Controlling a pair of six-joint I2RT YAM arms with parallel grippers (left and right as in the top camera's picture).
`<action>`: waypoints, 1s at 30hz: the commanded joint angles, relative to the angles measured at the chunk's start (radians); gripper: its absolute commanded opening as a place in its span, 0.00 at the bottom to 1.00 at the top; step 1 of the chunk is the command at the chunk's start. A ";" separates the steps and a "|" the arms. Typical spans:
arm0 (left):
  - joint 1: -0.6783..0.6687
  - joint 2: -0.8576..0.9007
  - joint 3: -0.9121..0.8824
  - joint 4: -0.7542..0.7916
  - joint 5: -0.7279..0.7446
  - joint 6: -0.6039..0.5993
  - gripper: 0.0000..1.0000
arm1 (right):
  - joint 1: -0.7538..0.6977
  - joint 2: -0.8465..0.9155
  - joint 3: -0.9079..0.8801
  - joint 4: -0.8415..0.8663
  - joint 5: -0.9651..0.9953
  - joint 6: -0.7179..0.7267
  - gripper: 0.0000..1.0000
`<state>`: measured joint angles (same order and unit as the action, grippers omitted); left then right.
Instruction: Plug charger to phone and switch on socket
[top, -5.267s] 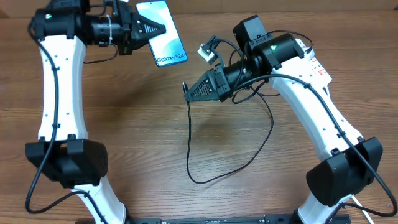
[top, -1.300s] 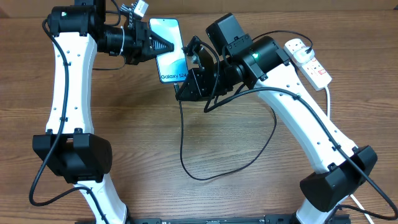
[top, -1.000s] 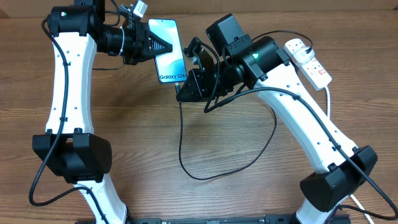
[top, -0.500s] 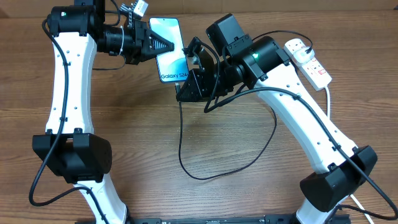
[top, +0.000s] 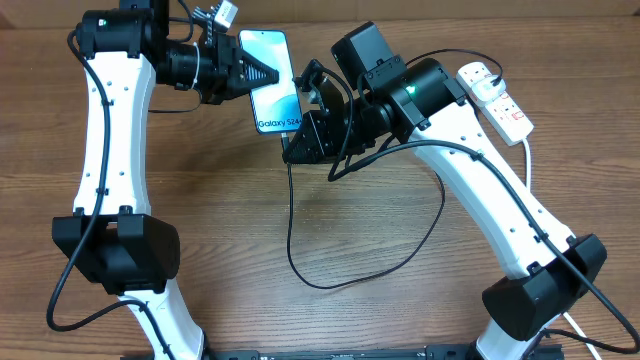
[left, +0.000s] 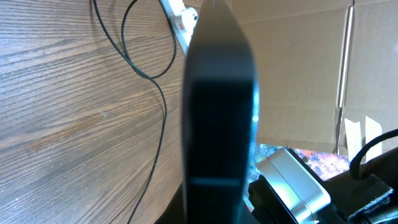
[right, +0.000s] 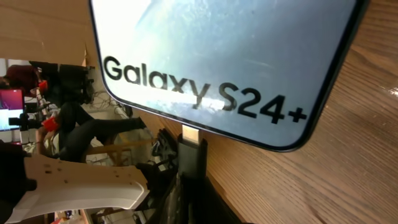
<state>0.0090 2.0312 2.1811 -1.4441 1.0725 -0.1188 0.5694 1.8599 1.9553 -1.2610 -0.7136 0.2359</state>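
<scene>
Both claws work above the bench (top: 220, 200). The socket (top: 497, 98) lies at the far right edge, well apart from both claws; switching it on is left to do, I judge. The left claw (top: 265, 72) is clamped on the phone (top: 272, 95), held off the bench with its screen up. The right claw (top: 292, 150) is closed on the charger (top: 290, 220), whose slack loops across the bench. The right wrist view shows the connector tip (right: 191, 140) touching the phone's bottom edge; whether it is seated cannot be told. The left wrist view gives the phone only edge-on and blurred.
</scene>
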 joint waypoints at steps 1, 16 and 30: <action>0.010 0.005 0.007 0.000 0.024 0.029 0.04 | -0.002 -0.014 0.023 0.007 -0.021 0.003 0.04; 0.010 0.005 0.007 0.002 0.073 0.029 0.04 | -0.002 -0.014 0.023 0.006 -0.021 0.004 0.04; 0.010 0.005 0.007 0.000 0.073 0.030 0.04 | -0.002 -0.014 0.023 0.019 -0.021 0.004 0.04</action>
<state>0.0090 2.0312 2.1811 -1.4445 1.0901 -0.1188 0.5694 1.8599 1.9553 -1.2491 -0.7219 0.2359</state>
